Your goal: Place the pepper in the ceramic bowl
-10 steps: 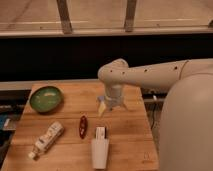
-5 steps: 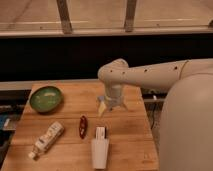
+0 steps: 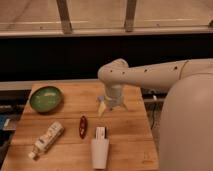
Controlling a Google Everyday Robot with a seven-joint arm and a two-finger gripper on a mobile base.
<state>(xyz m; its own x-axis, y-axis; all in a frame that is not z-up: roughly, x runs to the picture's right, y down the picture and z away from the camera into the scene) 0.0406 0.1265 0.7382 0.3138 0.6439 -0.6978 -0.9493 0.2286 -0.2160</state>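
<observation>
A slender dark red pepper (image 3: 82,126) lies on the wooden table (image 3: 65,147), left of centre. The round green ceramic bowl (image 3: 46,98) sits at the table's back left, with nothing in it. My gripper (image 3: 111,106) hangs from the white arm over the table's back middle, up and to the right of the pepper and apart from it. Its fingers (image 3: 102,108) point down, stand spread and open, and hold nothing.
A white labelled bottle (image 3: 46,140) lies on its side at the front left. A white tapered object lies at the front middle, just right of the pepper. My white body fills the right side. A dark wall runs behind the table.
</observation>
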